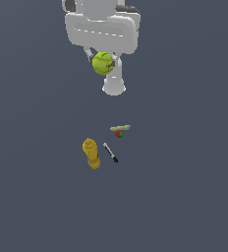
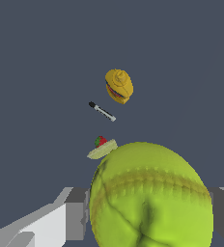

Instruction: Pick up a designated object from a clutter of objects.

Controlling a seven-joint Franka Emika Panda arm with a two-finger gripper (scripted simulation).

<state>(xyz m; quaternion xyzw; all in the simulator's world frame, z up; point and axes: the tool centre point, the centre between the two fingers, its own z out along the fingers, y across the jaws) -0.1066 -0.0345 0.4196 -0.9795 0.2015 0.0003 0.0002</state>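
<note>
Ball: yellow-green ball (image 1: 103, 63) with pale seam lines, held up off the surface (image 1: 185, 187), well apart from the mustard bottle (image 1: 91, 153) and the rest of the clutter.

Claw: claw (image 1: 103, 62) closed on the ball; in the wrist view a grey finger (image 2: 75, 219) shows at each flank of the ball (image 2: 150, 198), pressing it from opposite sides.

Arm: white body of the arm (image 1: 102, 27) directly above the ball in the exterior view.

Landmark: mustard bottle stands upright on the surface.

Pen-like stick: thin grey-black stick (image 1: 110, 152) just beside the bottle, toward the exterior view's right, not touching it.

Red-green piece: tiny piece (image 1: 119, 133) beyond the stick from the bottle, nearer the arm, touching or under the tan flat stick (image 1: 120, 128); cannot tell which.

Stage, as judged: pick looks done; ball clear of the clutter, nothing else lifted with it.

Risk 1: a round ball pinched at two narrow contacts could roll or squirt out of the grip if the arm jolts or the squeeze eases.

Risk 2: contacts seem to sit near the ball's middle, but how deep they reach is hidden; an off-centre hold would let it pivot out.

Risk 3: a dropped ball would land close to the bottle's neighbours, bounce, scatter the light stick pieces and roll away across the surface.
</note>
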